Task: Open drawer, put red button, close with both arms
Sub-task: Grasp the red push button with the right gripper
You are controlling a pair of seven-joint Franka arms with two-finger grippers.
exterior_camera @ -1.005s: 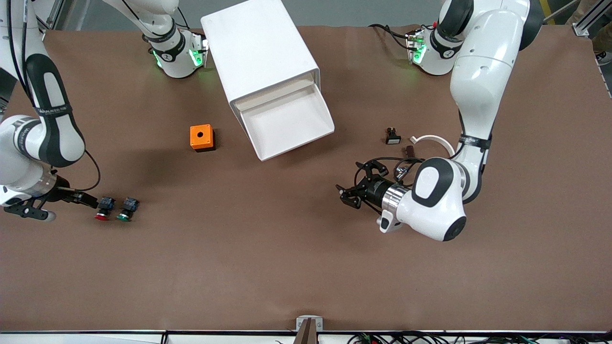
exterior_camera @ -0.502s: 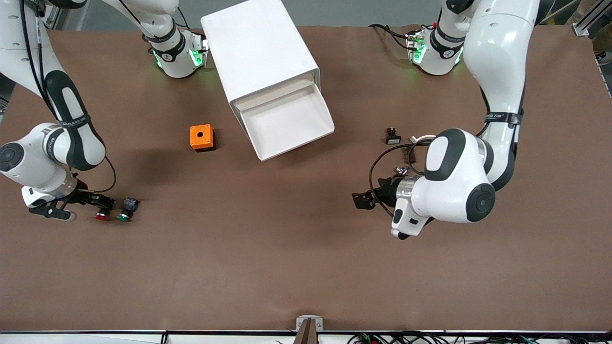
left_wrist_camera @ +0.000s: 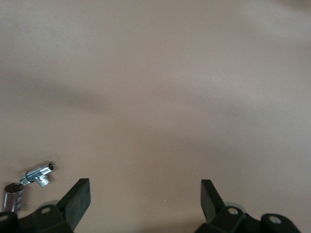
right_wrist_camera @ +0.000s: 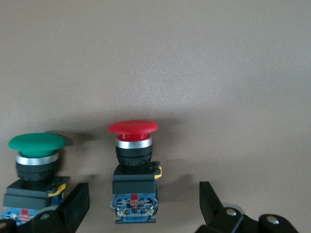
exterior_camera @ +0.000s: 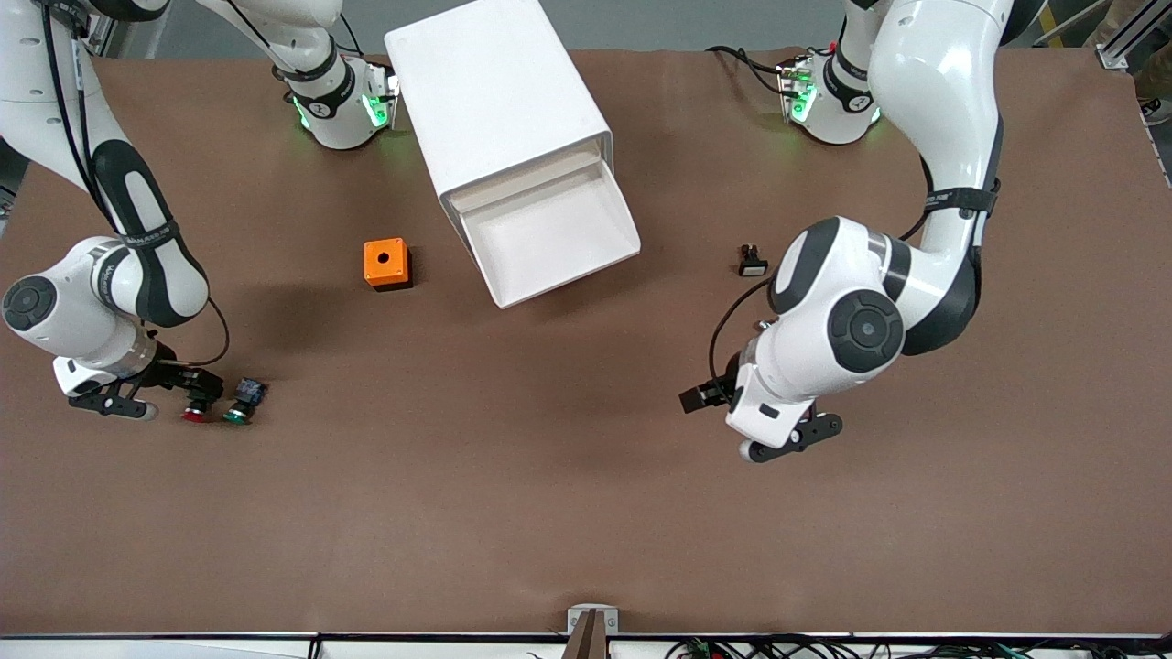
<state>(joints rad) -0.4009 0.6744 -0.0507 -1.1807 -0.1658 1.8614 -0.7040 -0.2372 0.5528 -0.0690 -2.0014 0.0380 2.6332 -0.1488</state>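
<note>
- Fingers [right_wrist_camera: 73,204] of the right gripper [right_wrist_camera: 143,206] standing wide apart, straddling the body of the red button [right_wrist_camera: 133,170] without yet clamping it; holding nothing
- Right gripper [exterior_camera: 188,389] sitting low at the right arm's end of the table [exterior_camera: 513,494], at the red button [exterior_camera: 194,414], with the red cap pointing toward the front camera
- Green button [right_wrist_camera: 36,165] lying just beside the red one, its green cap [exterior_camera: 237,416] facing the same way, outside the spread fingers
- Fingers [left_wrist_camera: 75,201] of the left gripper [left_wrist_camera: 146,204] likewise spread fully, gripping nothing, hanging over bare brown table toward the left arm's end
- Left gripper [exterior_camera: 710,395] mostly hiding under its own white wrist in the front view, only one black fingertip showing
- Small silver fitting [left_wrist_camera: 38,174] and a dark cylindrical piece [left_wrist_camera: 13,196] lying on the table close to one left finger
- Drawer [exterior_camera: 549,233] standing pulled out of the white cabinet [exterior_camera: 494,101], holding nothing, opening toward the front camera
- Orange box [exterior_camera: 385,264] with a round hole resting beside the drawer, toward the right arm's end
- Small black-and-white part [exterior_camera: 752,262] lying apart from the drawer, toward the left arm's end, next to the left arm's elbow
</note>
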